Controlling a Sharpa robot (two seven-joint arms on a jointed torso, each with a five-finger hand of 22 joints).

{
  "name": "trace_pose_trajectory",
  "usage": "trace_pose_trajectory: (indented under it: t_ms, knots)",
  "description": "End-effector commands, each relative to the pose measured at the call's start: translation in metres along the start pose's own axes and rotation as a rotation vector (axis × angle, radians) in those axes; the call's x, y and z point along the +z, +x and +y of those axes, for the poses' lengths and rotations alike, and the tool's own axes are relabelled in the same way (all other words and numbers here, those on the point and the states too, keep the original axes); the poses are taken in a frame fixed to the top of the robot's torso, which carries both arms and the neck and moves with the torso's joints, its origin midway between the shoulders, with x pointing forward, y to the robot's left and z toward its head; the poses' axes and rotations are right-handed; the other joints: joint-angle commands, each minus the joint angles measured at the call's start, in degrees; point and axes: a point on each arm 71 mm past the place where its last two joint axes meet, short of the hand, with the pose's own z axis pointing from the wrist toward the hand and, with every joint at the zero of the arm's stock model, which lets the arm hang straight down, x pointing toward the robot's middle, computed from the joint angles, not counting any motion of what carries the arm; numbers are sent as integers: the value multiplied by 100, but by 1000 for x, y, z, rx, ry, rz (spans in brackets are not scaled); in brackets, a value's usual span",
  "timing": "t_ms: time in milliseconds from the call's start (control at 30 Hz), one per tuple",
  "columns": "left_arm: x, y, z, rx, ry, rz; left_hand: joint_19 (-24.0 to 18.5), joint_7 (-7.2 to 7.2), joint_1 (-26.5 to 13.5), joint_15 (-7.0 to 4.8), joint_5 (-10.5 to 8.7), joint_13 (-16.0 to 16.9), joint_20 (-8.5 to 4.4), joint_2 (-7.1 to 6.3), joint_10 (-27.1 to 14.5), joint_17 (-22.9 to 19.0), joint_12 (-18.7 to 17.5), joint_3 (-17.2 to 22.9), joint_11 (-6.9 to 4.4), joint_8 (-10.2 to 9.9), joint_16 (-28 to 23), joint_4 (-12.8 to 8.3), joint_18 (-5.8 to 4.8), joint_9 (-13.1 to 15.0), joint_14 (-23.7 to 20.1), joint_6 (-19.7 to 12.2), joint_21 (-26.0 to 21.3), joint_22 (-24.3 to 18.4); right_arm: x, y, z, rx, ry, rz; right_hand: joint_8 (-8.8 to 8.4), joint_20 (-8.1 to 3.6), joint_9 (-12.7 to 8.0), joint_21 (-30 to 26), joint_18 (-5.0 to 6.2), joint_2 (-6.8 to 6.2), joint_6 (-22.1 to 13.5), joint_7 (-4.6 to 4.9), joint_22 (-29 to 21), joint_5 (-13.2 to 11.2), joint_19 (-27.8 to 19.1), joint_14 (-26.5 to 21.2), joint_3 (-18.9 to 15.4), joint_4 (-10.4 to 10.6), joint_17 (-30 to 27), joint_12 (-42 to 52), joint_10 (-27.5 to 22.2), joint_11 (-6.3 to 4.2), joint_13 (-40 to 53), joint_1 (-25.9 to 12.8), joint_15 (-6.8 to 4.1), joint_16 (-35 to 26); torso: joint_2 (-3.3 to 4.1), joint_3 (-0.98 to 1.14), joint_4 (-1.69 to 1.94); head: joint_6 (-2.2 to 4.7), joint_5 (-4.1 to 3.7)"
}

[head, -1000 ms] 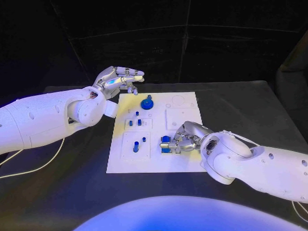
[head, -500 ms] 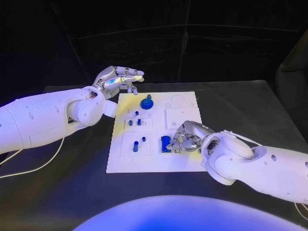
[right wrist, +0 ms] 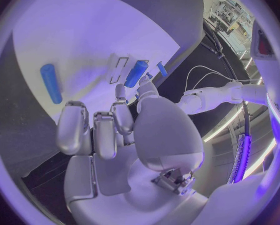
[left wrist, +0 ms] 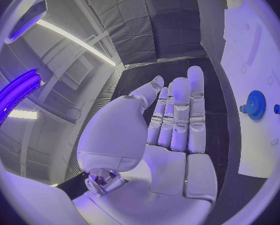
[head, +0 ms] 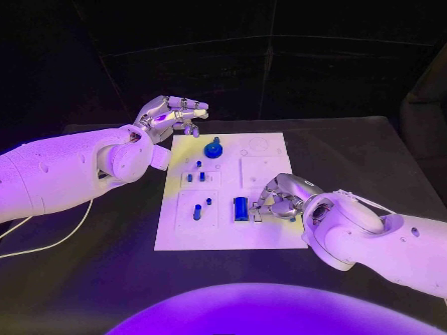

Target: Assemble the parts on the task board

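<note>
The board (head: 269, 234) lies in the middle of the table (head: 385, 160), its long sides running from the near edge toward the far edge. A blue gear (head: 214, 149) stands near the board's far left corner. Just nearer along the left side sit small blue pegs (head: 194, 176), then another pair (head: 198, 213) in a framed recess. A longer blue bar (head: 241, 208) lies toward the near middle.

The right hand (head: 279, 199) hangs over the board's right edge, just beside the bar, fingers curled in with nothing between them. Its arm crosses the table's near right corner and hides that part of the board's edge.

The left hand (head: 173, 114) hovers beyond the board's far left corner, over bare table, fingers straight and side by side, holding nothing. The gear lies near it, apart from the fingers.

The board's far right part shows only empty round and square recesses (head: 261, 148).
</note>
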Motion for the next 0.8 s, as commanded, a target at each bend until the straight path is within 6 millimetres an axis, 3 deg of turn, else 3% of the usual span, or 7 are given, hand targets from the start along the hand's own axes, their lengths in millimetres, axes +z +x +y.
trace_pose_trajectory:
  t_ms: [33,167,433,633,800]
  knots:
    - [0,0,-1,-7,5,8,-10,42,18,-1,34,-10,13,34,-40,-5,22,-27,5,32,-20,-5,76,-6,-42,-1,-39,-6,-4,-15,-5,66,-52,-49,-188,93,-71,55,-111,120,-212,91,77,129,28,412,36,-139,564,-13,-10,106,32,293,102,62,1,-1,-19,10,-16]
    - [0,0,-1,-7,5,7,-10,42,18,-1,34,-10,13,34,-40,-5,22,-27,5,32,-20,-5,76,-6,-42,-1,-39,-6,-10,-30,-22,30,-35,-50,-228,119,-87,88,-119,159,-175,106,145,122,48,420,30,-200,613,-21,-16,118,34,401,124,83,-7,-5,-20,15,-67]
    - [0,0,-1,-7,7,7,-10,42,18,-1,34,-10,13,34,-40,-5,22,-27,5,32,-20,-5,76,-6,-42,-1,-39,-6,-16,-47,-46,-84,12,-90,-225,123,-84,94,-114,154,48,64,154,229,37,415,-126,-137,614,-150,-73,91,-54,306,111,80,6,11,-25,32,-100]
    - [0,0,-1,-8,7,9,-7,43,20,-1,34,-11,13,36,-43,-12,26,-33,6,33,-19,-7,76,-6,-43,-2,-45,-11,-15,-50,-57,-170,55,-89,-154,101,-35,29,-91,96,211,7,35,238,-27,380,-298,-36,471,-372,-171,47,-222,189,78,4,3,3,-6,24,-141]
    - [0,1,-1,-8,7,10,-7,43,20,-1,34,-11,13,36,-43,-12,26,-33,6,33,-19,-7,76,-6,-43,-2,-45,-11,-11,-44,-62,-218,96,-30,-134,88,-7,25,-92,67,241,-12,38,146,-29,378,-393,56,461,-395,-170,30,-234,116,63,-8,4,2,-10,28,-141]
